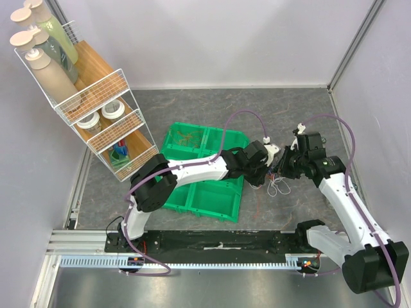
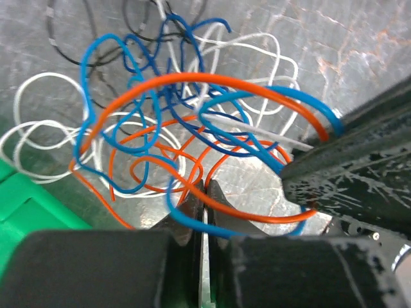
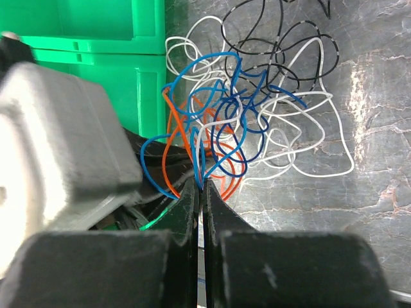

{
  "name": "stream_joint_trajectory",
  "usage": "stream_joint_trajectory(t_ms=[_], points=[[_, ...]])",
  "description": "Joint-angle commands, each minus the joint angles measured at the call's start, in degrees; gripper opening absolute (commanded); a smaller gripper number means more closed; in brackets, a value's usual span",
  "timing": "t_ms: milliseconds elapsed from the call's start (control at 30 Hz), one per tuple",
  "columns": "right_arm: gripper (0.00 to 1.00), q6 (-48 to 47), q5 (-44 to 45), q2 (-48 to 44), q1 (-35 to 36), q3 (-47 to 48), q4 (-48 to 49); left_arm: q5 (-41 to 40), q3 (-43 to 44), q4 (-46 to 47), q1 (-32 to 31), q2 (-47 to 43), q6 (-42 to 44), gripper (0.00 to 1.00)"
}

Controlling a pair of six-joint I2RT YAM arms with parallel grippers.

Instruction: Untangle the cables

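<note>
Between left claw (image 2: 204, 192), right claw (image 3: 200, 191): cables (image 2: 183, 125) pinched.

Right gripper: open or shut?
Shut. In the right wrist view the right gripper has its jaws together, no gap. Blue and orange strands of the cable bundle run into the seam, so it looks clamped on them.

Cannot sort the cable tangle (image 1: 278, 187) by colour from above: too small, largely covered. Loses black loops (image 3: 270, 45) past the right wrist view's upper edge. Blurs a pale housing (image 3: 58, 147), perhaps the left arm's.
</note>
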Motion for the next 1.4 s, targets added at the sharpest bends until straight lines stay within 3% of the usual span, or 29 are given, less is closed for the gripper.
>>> stream_joint_trajectory(t_ms=[0, 67, 300, 533, 667, 900, 1100, 1267, 1367], points=[[0.0, 0.51, -0.04, 0.92, -0.07, 2.99, -0.34, -5.6, 2.91, -2.09, 0.32, -0.88, 1.68, 0.02], [0.04, -0.45, 2.15, 1.36, -0.06, 3.43, -0.86, -5.35, 1.78, -2.18, 0.41, -2.98, 3.43, 0.02], [0.42, -10.64, 19.3, 10.32, -0.15, 8.26, -10.09, 3.34, -3.24, -2.09, 0.49, -13.44, 5.46, 0.02], [0.56, -14.69, 3.94, 7.53, -0.06, 7.3, -4.56, 6.78, -2.11, -5.16, 0.76, -17.67, 6.25, 0.02], [0.68, -15.22, 3.83, 3.57, -0.06, 6.16, -3.59, 4.5, 0.71, -8.24, 1.11, -18.46, 6.78, 0.02], [0.77, -13.64, 4.28, 3.64, -0.06, 4.32, -3.07, 4.76, 3.87, -9.48, 1.99, -20.83, 5.2, 0.02], [0.77, -9.69, 1.1, 9.62, 0.02, -1.83, 3.43, 7.13, 3.88, -6.75, 2.08, -24.52, 5.2, 0.02], [0.67, -5.82, 3.83, 14.54, -0.07, -3.77, 6.25, 7.57, 4.05, -5.08, 1.99, -26.72, 4.14, 0.02], [0.54, -3.89, 5.93, 16.04, -0.07, -4.74, 7.66, 7.92, 4.31, -3.41, 1.99, -28.65, 4.05, 0.02]])
